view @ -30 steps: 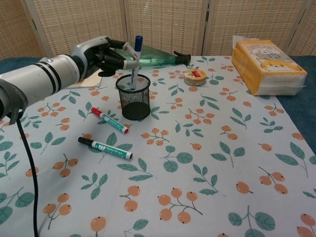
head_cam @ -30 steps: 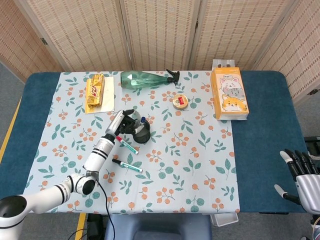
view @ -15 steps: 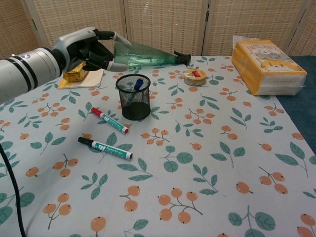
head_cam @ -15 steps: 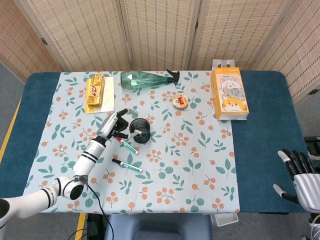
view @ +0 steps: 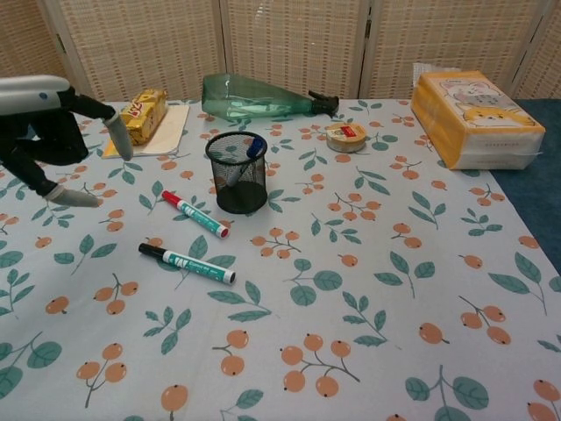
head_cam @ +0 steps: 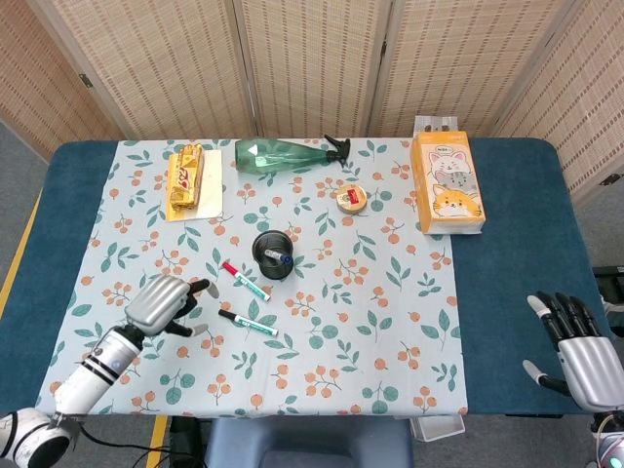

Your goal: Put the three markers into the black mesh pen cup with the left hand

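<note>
Left robot hand (head_cam: 168,304): silver shell, black fingers, grey tips; white forearm, black bands. Right robot hand (head_cam: 577,351): silver palm, black fingers.

- The pen cup (head_cam: 272,255) stands near the middle of the worktop (head_cam: 517,292), a little toward its left edge, with one marker (view: 248,153) leaning inside it.
- A second marker (head_cam: 245,280) lies just in front of the cup, to its left; a third marker (head_cam: 247,323) lies nearer the front edge, apart from the second.
- The left robot hand (head_cam: 166,304) is left of both loose markers, touching neither.
- A spray bottle (head_cam: 289,153) lies on its side along the back edge, behind the cup.
- A snack bar (head_cam: 184,175) rests on a card (head_cam: 207,200) toward the back left corner.
- A small round tin (head_cam: 353,200) sits right of the cup, toward the back.
- A tissue box (head_cam: 447,182) lies toward the back right.
- The right robot hand (head_cam: 575,353) is beyond the front right corner.
</note>
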